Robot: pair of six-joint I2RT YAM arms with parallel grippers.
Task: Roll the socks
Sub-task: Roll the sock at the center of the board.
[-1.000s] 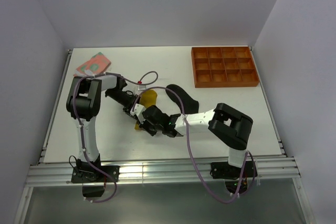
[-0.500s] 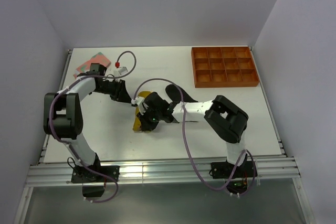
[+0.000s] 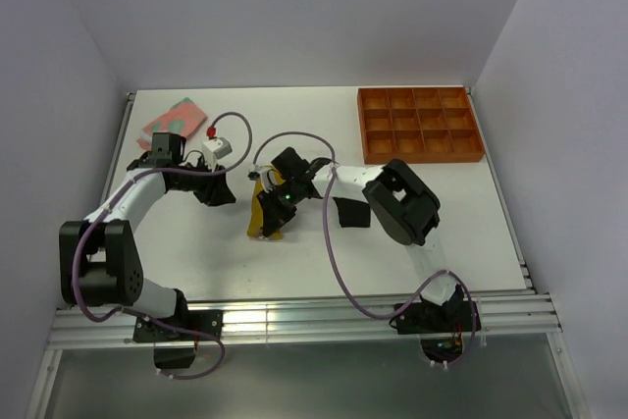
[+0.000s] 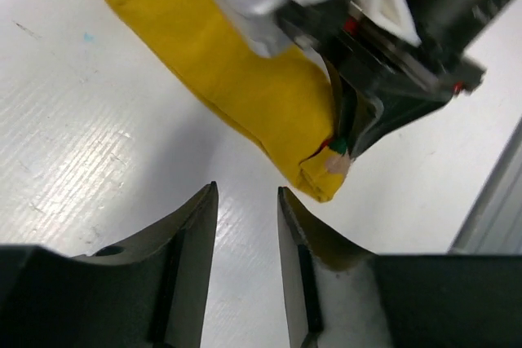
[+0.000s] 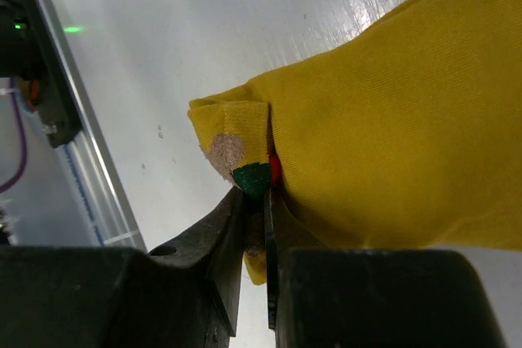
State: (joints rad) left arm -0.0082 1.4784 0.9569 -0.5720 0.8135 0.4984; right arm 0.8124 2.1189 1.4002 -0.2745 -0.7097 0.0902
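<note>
The mustard-yellow sock [image 3: 263,225] lies near the table's middle, and it also shows in the left wrist view [image 4: 236,79] and the right wrist view [image 5: 391,120]. My right gripper [image 3: 279,201] is shut on the sock's folded end by its small green and red tag [image 5: 254,175]. My left gripper [image 3: 229,194] is open and empty just left of the sock, and its jaws [image 4: 245,205] stand apart over bare table, short of the sock's tip. The black sock [image 3: 349,213] lies partly under my right arm. The pink and green sock [image 3: 175,117] lies at the far left corner.
A rigid orange tray [image 3: 419,125] with square compartments stands at the back right. The table's left edge rail [image 3: 110,183] runs close to my left arm's elbow.
My left gripper has let go and drawn back to the left of the yellow sock. My right gripper has stayed in about the same place, still pinching the sock's end.
</note>
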